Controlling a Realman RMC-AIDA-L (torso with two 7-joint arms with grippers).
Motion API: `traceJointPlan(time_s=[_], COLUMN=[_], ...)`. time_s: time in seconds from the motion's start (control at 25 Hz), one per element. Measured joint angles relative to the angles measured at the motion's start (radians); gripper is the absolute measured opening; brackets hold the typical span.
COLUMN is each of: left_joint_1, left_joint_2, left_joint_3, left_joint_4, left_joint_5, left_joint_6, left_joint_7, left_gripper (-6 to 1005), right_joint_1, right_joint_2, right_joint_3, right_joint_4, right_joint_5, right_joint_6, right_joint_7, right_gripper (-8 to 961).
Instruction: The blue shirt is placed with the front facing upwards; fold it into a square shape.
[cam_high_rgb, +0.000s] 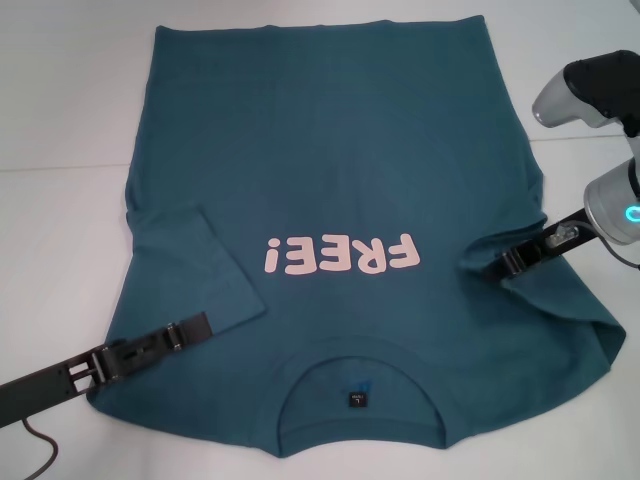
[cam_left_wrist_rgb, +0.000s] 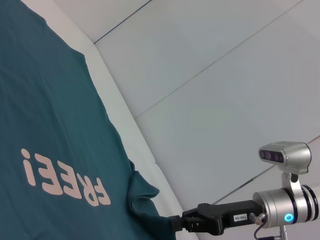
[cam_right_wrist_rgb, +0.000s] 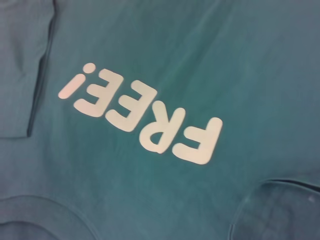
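Collar edge of blue shirt (cam_high_rgb: 340, 150) cut off, left gripper (cam_high_rgb: 200, 325) open over one folded-in sleeve, right gripper (cam_high_rgb: 500, 265) pinching the other.

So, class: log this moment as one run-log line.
blue shirt: front up, both sleeves folded inward | left gripper: at left sleeve | right gripper: gripping right sleeve

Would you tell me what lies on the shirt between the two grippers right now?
In the head view, between the left gripper and right gripper lies the blue shirt front, bearing the pink FREE! lettering; nothing else rests there.
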Motion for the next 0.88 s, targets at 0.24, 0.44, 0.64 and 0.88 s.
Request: traceJointPlan(time_s=[0.24, 0.44, 0.64, 0.88], left_joint_1=[0.000, 0.000, 0.002, 0.000], left_joint_2=[0.000, 0.000, -0.001, -0.004], left_joint_3=[0.000, 0.000, 0.000, 0.000], left_joint_4=[0.000, 0.000, 0.000, 0.000], left_joint_5=[0.000, 0.000, 0.000, 0.000], left_joint_6=[0.000, 0.000, 0.000, 0.000], left_joint_7=[0.000, 0.000, 0.000, -0.001], left_gripper=[843, 843, 843, 843], right_joint_1=[0.010, 0.009, 0.000, 0.011], right_joint_2=[-0.001, -0.015, -0.037, -0.048], right_joint_3=[0.004, 0.008, 0.010, 0.004], right_joint_4=[0.005, 0.005, 0.014, 0.098], right_joint_5=[0.038, 0.069, 0.048, 0.001], right_joint_6=[-0.014, -0.021, 0.033, 0.114], right_joint_7=[-0.009, -0.003, 0.067, 0.115], right_gripper=[73, 85, 335, 580])
